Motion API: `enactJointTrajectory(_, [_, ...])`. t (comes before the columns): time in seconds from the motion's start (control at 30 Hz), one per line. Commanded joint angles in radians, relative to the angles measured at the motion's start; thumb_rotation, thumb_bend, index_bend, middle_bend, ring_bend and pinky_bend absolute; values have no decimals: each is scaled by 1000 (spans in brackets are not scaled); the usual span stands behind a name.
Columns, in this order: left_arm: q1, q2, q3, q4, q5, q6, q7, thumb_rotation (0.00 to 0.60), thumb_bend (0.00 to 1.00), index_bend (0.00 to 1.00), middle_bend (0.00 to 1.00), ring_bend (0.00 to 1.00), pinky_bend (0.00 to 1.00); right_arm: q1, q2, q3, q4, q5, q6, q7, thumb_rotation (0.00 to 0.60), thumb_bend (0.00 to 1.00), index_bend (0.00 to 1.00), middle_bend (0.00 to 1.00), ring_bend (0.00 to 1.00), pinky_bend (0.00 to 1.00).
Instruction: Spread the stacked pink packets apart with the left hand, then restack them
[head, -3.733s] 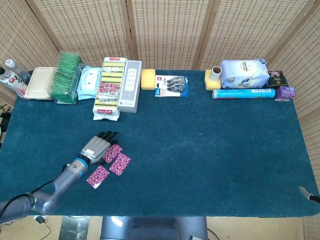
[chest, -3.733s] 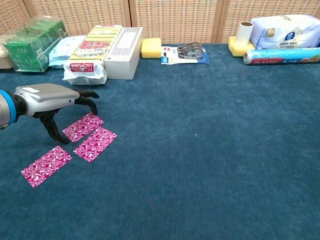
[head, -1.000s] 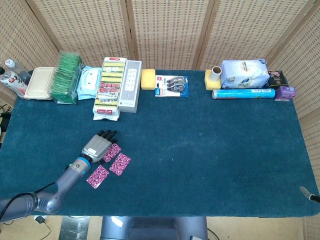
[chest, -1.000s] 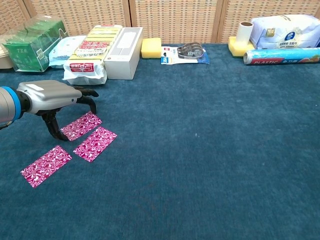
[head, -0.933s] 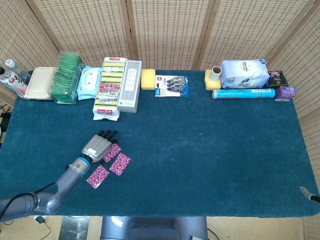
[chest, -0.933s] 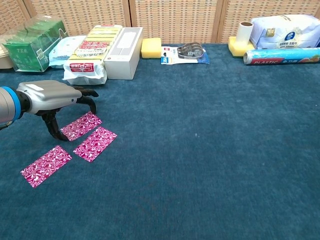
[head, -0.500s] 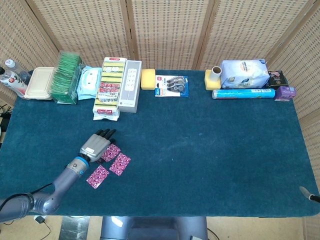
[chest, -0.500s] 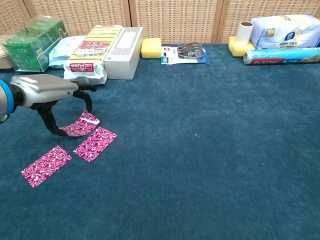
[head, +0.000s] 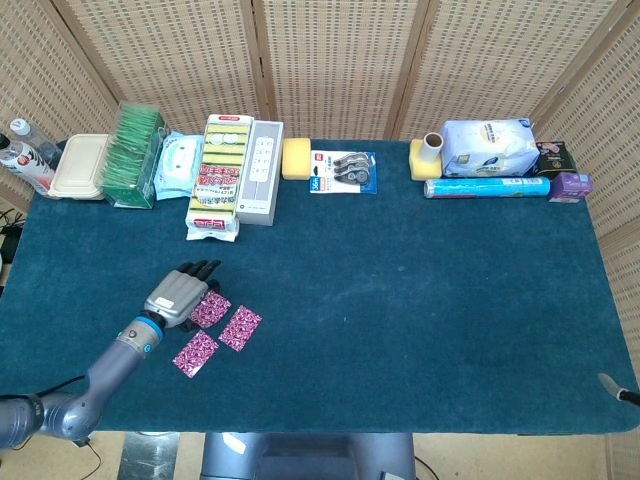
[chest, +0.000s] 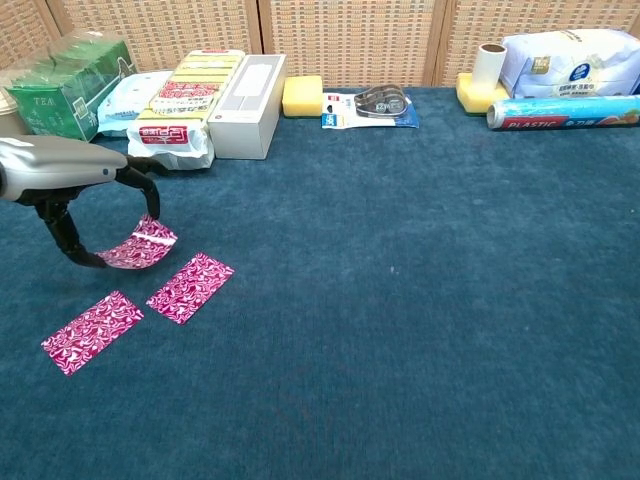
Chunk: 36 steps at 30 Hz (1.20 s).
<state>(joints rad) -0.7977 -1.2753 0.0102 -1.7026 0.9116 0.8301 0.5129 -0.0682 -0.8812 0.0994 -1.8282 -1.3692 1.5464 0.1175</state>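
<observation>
Near the table's front-left corner, the left hand pinches one bowed pink packet by its ends, lifted over the cloth (two others lie flat beside); so light a pinch may let it spring free.

Wide bare blue cloth right of the packets; goods along the far edge.

At lower left, the left hand overlaps one pink packet; two more packets (lying flat) sit just beside it on the blue table.
</observation>
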Motion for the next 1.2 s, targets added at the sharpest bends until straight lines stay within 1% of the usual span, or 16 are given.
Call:
enactJointTrajectory(0.03, [14,16,11,-20,15,4,-24,600,187,299,0,0,105,1,0,-2,0,-3,-1,-1,600,5,77,0,0,0])
enactJointTrajectory(0.3, [74,58,62,-80,93,39,-70,600,185,299,0,0,106,0,-1,-3,-2,-4,0,-4,600,4,77,0,0,0])
enactJointTrajectory(0.53, [100,60,97,-104,110,66,-37,600,183,299,0,0,105,1,-2,-6,-4,-10,-1,-10,600,5,77,0,0,0])
enactJointTrajectory(0.77, [120,55,112,-140,102,91,-13,600,180,299,0,0,105,-1,1,-5,-4,-9,2,-1,600,5,77,0,0,0])
enactJointTrajectory(0.97, [140,34,126,-142,122,122,20,600,180,299,0,0,105,-2,3,-7,-2,-14,2,5,600,5,77,0,0,0])
enactJointTrajectory(1.2, [148,20,125,-142,111,131,41,600,179,300,0,0,106,-2,5,-7,-3,-12,1,10,600,5,77,0,0,0])
